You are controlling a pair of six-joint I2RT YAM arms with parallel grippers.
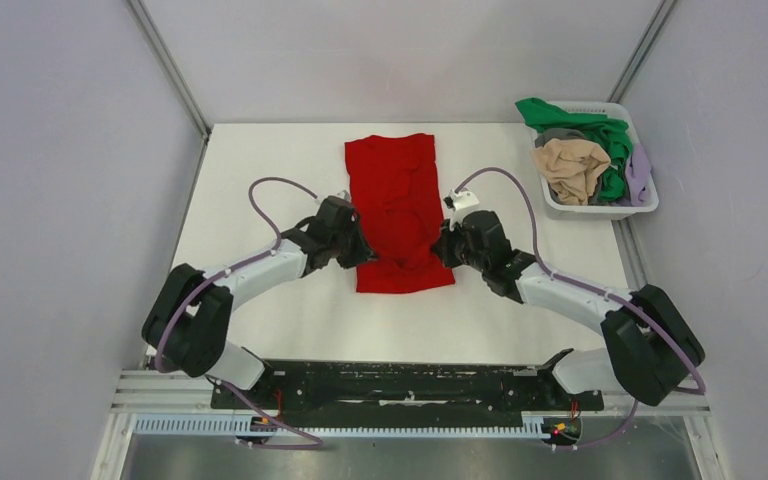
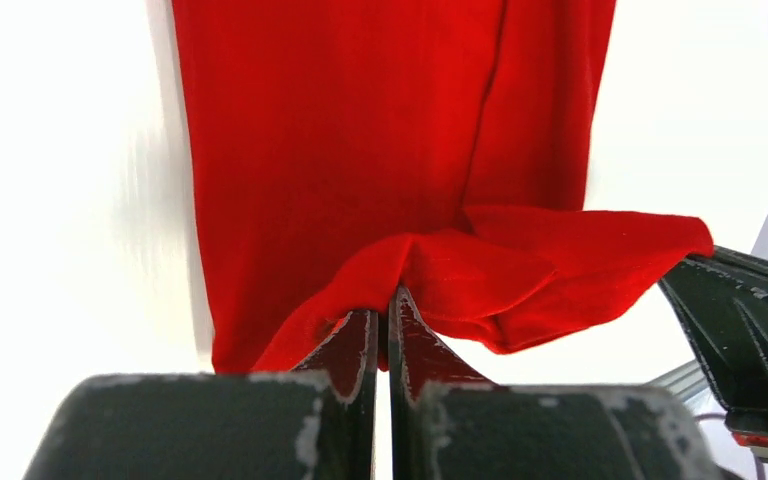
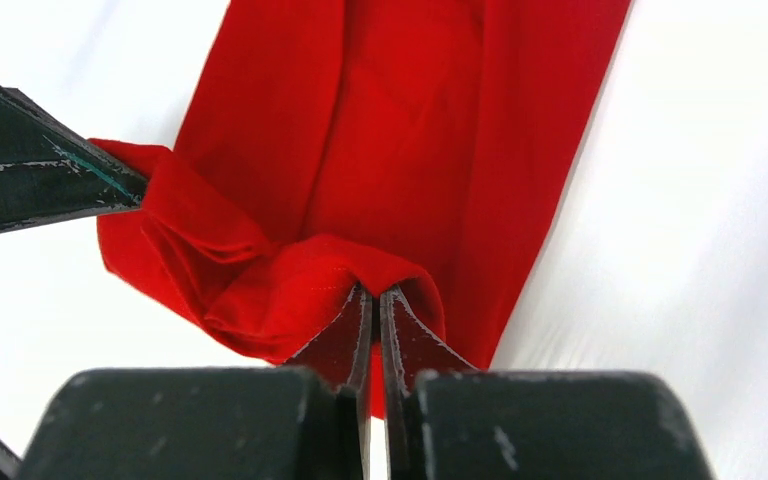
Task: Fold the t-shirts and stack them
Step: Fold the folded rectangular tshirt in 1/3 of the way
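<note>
Since the red shirt (image 1: 392,190) looks light and limp, left hand (image 2: 385,300) and right hand (image 3: 370,295) are each clenched on the edge nearest it.

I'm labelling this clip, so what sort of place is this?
Likely a robot lab test cell: plain grey walls close in a white table, with the left gripper and right gripper shut on a red shirt, and a basket of shirts.
</note>
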